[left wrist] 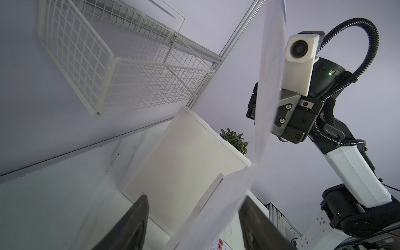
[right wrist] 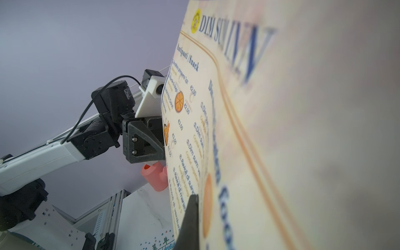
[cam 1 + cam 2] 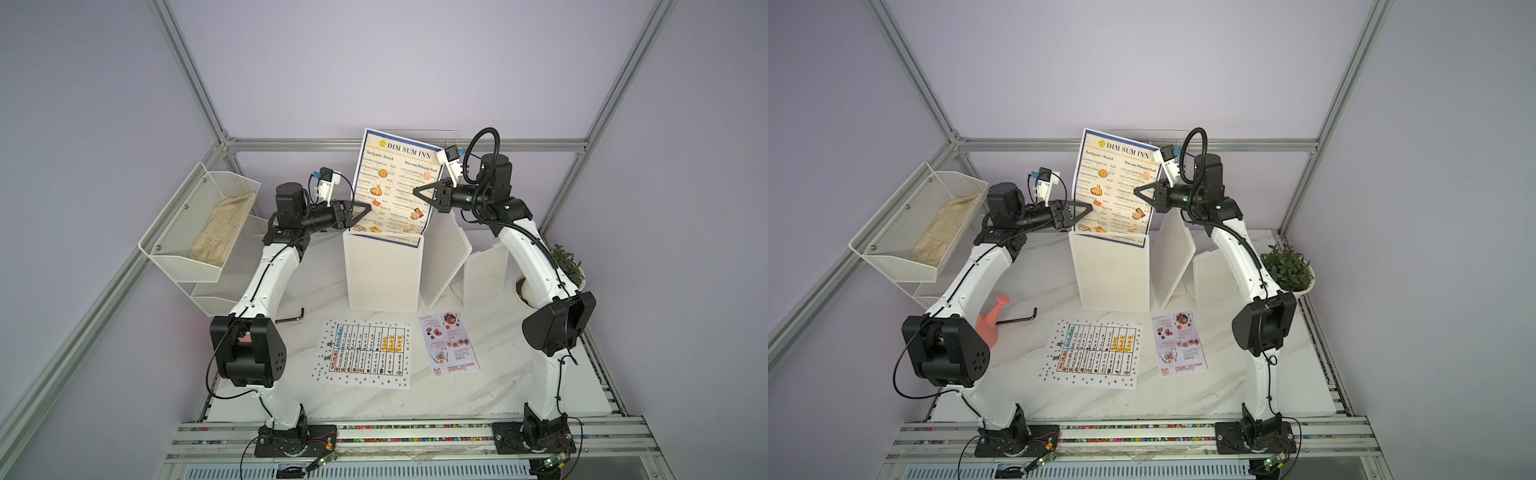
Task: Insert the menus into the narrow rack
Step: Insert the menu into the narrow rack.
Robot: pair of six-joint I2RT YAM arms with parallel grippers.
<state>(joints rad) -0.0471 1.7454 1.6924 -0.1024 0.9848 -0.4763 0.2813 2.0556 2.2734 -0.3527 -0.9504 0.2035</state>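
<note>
Grid menu [image 3: 362,353] and leaflet [image 3: 449,343] lie flat on the surface up front; my right hand [image 3: 420,193] pinches the big menu [image 3: 395,187], its bottom edge in the rack [image 3: 382,270], left hand [image 3: 362,211] spread around its edge — I'd lower straight, release last.

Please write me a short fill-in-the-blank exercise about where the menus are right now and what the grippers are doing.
1. The DIM SUM INN menu stands upright with its bottom edge in the white ____.
2. The right gripper is ____ on that menu's edge.
3. The left gripper has its jaws ____.
4. The grid-table menu and SPECIAL MENU leaflet lie flat on the ____.

Missing words: rack; shut; open; table
</note>
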